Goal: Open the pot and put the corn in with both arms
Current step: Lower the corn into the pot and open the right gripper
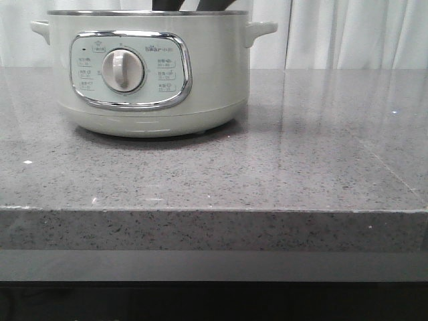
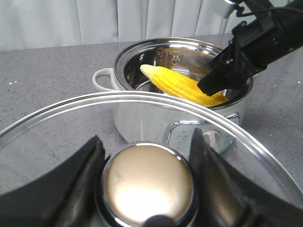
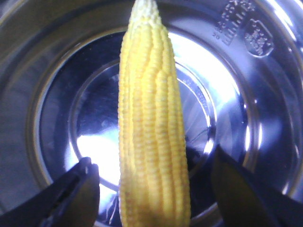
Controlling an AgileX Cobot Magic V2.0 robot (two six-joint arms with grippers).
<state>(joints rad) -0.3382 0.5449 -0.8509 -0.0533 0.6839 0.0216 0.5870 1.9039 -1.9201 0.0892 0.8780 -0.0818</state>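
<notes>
The pot [image 1: 150, 100] stands at the back left of the counter, its dial panel facing me and its top open. In the left wrist view the pot [image 2: 142, 118] holds the yellow corn [image 2: 180, 85], which lies slanted inside the steel bowl. My left gripper [image 2: 146, 138] is shut on the chrome knob [image 2: 147, 184] of the glass lid [image 2: 57, 137], holding it up beside the pot. My right gripper [image 2: 218, 80] hangs over the pot's rim. In the right wrist view it [image 3: 152, 158] is open, with a gap between each finger and the corn [image 3: 151, 118].
A grey speckled stone counter [image 1: 301, 154] runs to a front edge [image 1: 214, 208] near me. White curtains [image 1: 348, 33] hang behind. Dark arm parts [image 1: 200, 5] show just above the pot's rim in the front view.
</notes>
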